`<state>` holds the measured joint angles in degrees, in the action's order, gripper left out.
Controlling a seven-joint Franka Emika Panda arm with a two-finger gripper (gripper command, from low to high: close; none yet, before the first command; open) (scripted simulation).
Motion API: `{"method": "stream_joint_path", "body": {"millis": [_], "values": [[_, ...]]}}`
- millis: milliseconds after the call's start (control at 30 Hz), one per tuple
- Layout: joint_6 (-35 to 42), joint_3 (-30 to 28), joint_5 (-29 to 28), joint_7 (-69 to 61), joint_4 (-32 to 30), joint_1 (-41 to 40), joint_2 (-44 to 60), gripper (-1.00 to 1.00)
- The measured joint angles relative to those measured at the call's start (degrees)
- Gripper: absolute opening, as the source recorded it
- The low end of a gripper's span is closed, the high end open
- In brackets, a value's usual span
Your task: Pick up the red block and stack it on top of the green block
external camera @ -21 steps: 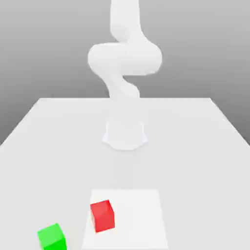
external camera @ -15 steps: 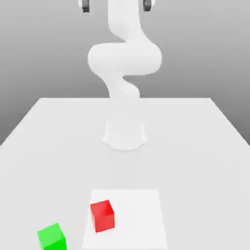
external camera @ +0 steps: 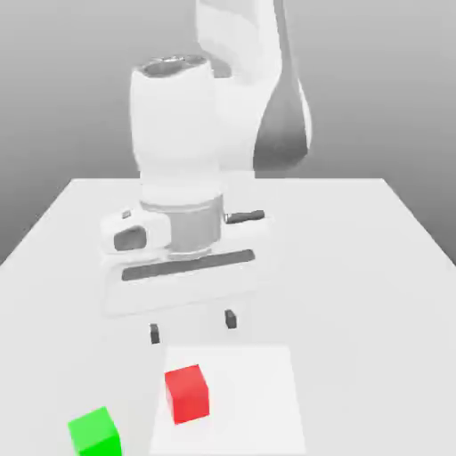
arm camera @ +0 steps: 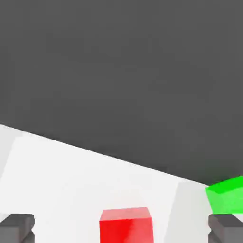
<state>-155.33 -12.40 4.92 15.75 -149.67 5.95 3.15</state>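
The red block (external camera: 187, 393) rests on a lighter white square patch (external camera: 258, 401) near the table's front edge. The green block (external camera: 94, 432) sits on the table at the exterior view's left of it, a short gap apart. My gripper (external camera: 192, 326) hangs well above the red block, open wide with nothing between its dark fingertips (external camera: 155, 334). In the hand view the red block (arm camera: 126, 225) lies ahead between the two fingers (arm camera: 16, 228), and the green block (arm camera: 227, 194) is off to one side.
The white table (external camera: 356, 240) stretches back to the arm's base, which the hand's large white body (external camera: 178, 160) hides. A grey backdrop stands beyond the table.
The arm has swung forward and down from high above. The hand now hangs well above the red block. Both blocks stay where they were.
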Motion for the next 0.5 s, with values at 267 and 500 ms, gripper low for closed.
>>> {"method": "stream_joint_path", "body": {"millis": [267, 500], "values": [[-10.73, 4.4, 4.75, -5.39, 0.54, -3.62, 14.06, -1.0], [-9.89, 4.05, 3.96, -4.81, 0.39, -3.43, 13.1, -1.0]]}}
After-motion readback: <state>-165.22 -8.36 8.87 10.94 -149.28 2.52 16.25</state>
